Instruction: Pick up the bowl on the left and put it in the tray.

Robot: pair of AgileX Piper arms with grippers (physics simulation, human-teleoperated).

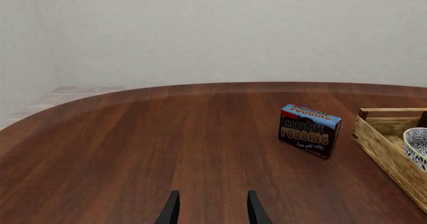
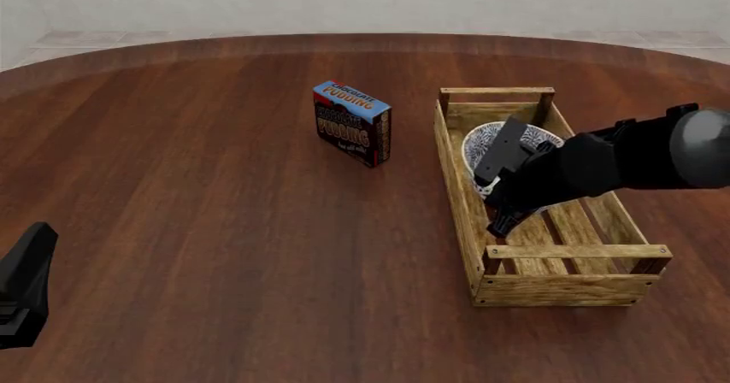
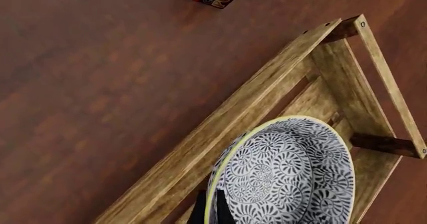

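Observation:
The blue-and-white patterned bowl [image 2: 484, 138] sits tilted inside the far half of the light-wood tray [image 2: 461, 197]. My right gripper [image 2: 497, 179] reaches in over the tray from the right and covers most of the bowl. In the right wrist view its fingers [image 3: 200, 213] are shut on the pale rim of the bowl [image 3: 287, 179], with the tray's slats [image 3: 220, 134] beneath. My left gripper [image 1: 213, 210] is open with nothing between its fingers, over bare table far left of the tray [image 1: 383, 144]. The bowl's edge [image 1: 417, 145] shows in that view too.
A blue chocolate pudding box [image 2: 351, 123] stands upright on the brown wooden table [image 2: 205, 186], a little left of the tray's far end. It also shows in the left wrist view as the box [image 1: 309, 130]. The left arm [image 2: 26, 287] is at the near left edge.

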